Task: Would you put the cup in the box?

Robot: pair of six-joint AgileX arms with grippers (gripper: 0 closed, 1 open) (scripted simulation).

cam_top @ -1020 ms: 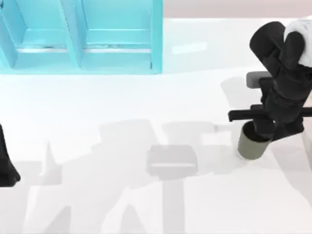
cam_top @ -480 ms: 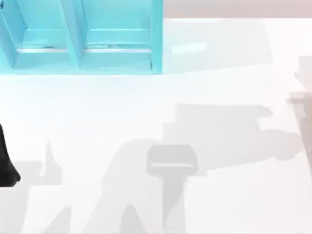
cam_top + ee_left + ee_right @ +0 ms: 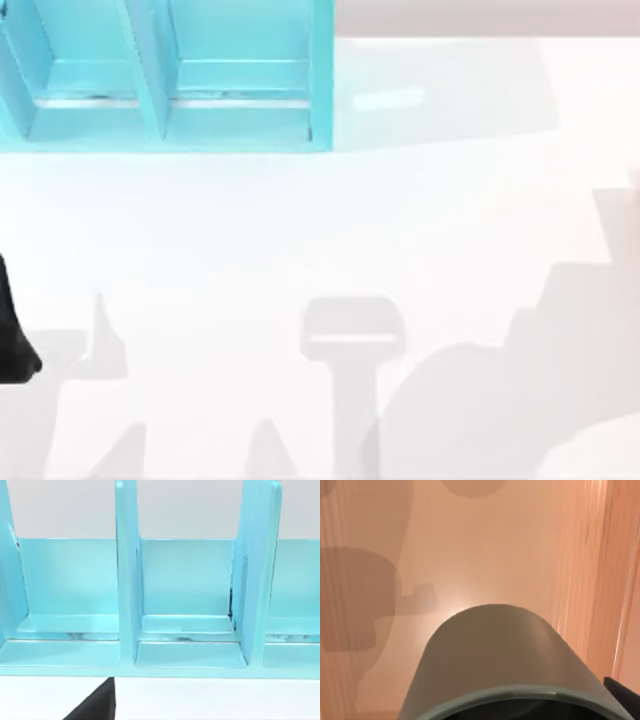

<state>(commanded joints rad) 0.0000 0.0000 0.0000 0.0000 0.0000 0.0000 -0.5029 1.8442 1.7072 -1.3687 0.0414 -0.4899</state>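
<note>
The olive-green cup [image 3: 495, 660] sits very close in the right wrist view, rim toward the camera, with its darker inside just visible. A dark finger [image 3: 623, 694] of my right gripper shows beside its rim, and the gripper is shut on the cup. Below the cup lies a flat orange-tan surface [image 3: 485, 555] with a raised strip [image 3: 600, 580] along one side; I cannot tell whether this is the box. My left arm [image 3: 14, 335] rests at the left edge of the table in the top view.
A light-blue shelf unit [image 3: 240, 110] with upright dividers [image 3: 127, 580] stands at the back left of the white table [image 3: 400, 220]. Grey shadows [image 3: 350, 330] fall across the table's front and right.
My right arm and the cup stood at the table's right one second ago; both have left the top view. The shadows have slid toward the front right. The left arm has not moved.
</note>
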